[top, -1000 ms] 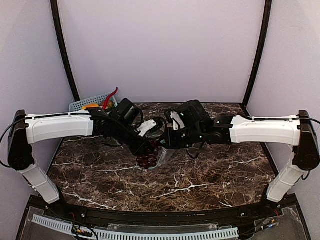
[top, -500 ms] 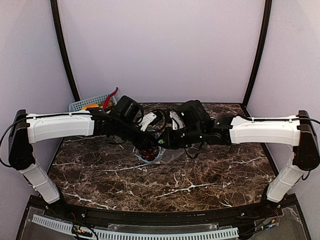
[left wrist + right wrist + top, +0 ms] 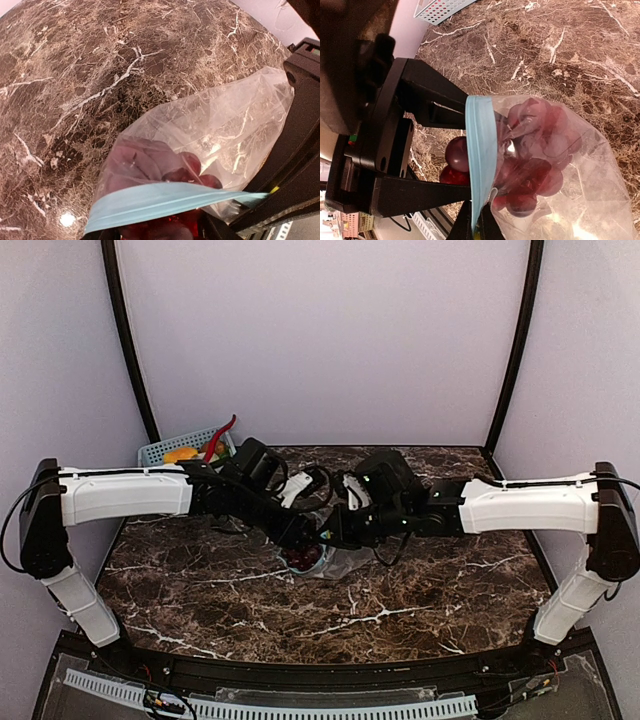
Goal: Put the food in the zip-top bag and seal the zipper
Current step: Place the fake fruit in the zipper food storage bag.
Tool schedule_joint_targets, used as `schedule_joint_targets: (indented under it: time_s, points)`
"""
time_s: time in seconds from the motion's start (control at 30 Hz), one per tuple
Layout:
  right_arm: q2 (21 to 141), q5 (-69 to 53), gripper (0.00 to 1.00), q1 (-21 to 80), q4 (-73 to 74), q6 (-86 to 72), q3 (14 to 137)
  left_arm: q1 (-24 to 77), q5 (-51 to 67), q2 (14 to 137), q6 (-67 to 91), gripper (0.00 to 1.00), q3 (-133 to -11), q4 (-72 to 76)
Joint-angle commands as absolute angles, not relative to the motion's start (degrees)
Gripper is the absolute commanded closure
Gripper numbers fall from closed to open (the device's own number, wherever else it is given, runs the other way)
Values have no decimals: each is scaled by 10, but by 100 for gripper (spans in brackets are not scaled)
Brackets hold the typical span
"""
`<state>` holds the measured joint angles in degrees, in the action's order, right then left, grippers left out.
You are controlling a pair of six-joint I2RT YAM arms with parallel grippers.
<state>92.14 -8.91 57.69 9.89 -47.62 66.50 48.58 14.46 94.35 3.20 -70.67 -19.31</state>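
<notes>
The zip-top bag (image 3: pixel 225 120) is hanging over the middle of the table (image 3: pixel 430 610). It is clear and crinkled, catching glints of light, and its zipper (image 3: pixel 160 197) is showing as a light teal-blue band across the open mouth.

The dark purple-red grape bunch (image 3: pixel 456 154) is sitting half through that mouth. Most of the grapes are showing glossy through the plastic, and two are poking out past the band, toward the left gripper (image 3: pixel 160 231).

The right gripper (image 3: pixel 475 226) is pinching the bag at one end of the zipper, fingers together on the plastic. The left gripper is reaching at the mouth, its fingers (image 3: pixel 435 107) standing one on each side of the bunch. Whether they are pressing on it is not showing.

The table is gleaming dark brown marble with white veins. At its back left corner a pale blue mesh basket (image 3: pixel 165 451) is holding a red piece (image 3: pixel 222 432) and a yellow piece (image 3: pixel 181 453). Pale lilac walls (image 3: pixel 320 340) are closing in the scene, with black poles (image 3: pixel 125 340) rising at the back corners.
</notes>
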Motion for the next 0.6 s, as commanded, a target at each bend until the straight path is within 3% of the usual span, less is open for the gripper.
schedule_joint_targets:
  time_s: [0.0,0.27,0.57]
  points:
    - [903,-81,95,572,76,-488,653,490,181,903,40,46,-697,-170]
    - [897,-77,95,568,76,-497,643,486,227,862,70,27,-673,-157]
    - [896,-76,95,567,75,-497,642,451,220,759,193,22,-569,-124]
